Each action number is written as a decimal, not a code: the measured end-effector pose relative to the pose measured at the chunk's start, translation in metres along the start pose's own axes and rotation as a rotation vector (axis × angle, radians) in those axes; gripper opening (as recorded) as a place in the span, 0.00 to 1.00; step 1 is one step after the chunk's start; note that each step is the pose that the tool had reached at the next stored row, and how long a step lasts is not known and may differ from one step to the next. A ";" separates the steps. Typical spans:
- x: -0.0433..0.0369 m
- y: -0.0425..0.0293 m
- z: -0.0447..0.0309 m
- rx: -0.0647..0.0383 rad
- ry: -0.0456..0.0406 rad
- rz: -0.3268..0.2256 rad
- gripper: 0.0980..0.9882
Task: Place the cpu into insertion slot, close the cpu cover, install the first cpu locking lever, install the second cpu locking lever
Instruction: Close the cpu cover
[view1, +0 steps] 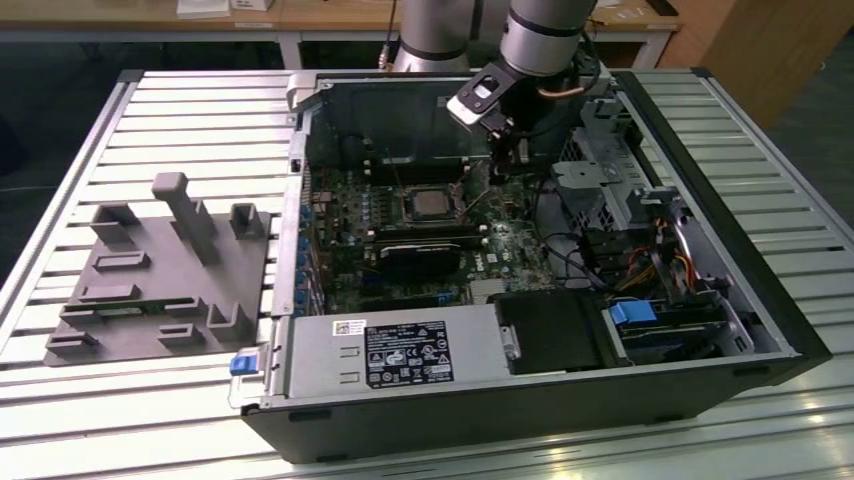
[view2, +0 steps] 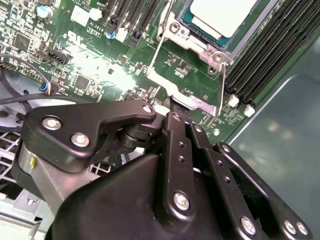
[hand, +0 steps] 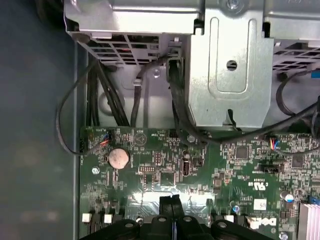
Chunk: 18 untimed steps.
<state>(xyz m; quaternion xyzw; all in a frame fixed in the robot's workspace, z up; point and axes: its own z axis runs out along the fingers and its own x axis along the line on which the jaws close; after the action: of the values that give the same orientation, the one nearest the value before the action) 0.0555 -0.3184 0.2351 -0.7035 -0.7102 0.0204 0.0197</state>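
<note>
The cpu (view2: 224, 14), with its pale silver top, lies flat in the insertion slot (view2: 196, 41); in the exterior view the cpu (view1: 430, 203) sits mid-board. The cpu cover (view2: 186, 98), a thin silvery frame with a square window, stands swung open away from the socket, and green board shows through the window. My gripper (view2: 172, 111) is shut, its black fingertips right at the cover's free outer edge; whether they touch it is unclear. In the first wrist view the gripper (hand: 172, 200) shows its fingers pressed together over the board. In the exterior view the gripper (view1: 499, 168) hangs just to the socket's right.
The open computer case (view1: 747, 330) holds a power supply (view1: 387, 355), a black heatsink block (view1: 427, 255) and a metal drive cage (hand: 230, 65) with black cables (hand: 100, 90). Long black memory slots (view2: 265, 55) run beside the socket. A grey fixture (view1: 160, 270) lies at the exterior view's left.
</note>
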 end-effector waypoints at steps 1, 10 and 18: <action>0.0000 0.0000 0.0000 0.000 0.0000 0.000 0.00; 0.0002 -0.0213 0.0013 -0.017 0.0001 0.000 0.00; 0.0005 -0.0524 0.0032 -0.052 0.0000 0.000 0.00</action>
<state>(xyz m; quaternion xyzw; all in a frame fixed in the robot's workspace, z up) 0.0029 -0.3183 0.2349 -0.7037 -0.7105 0.0018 0.0012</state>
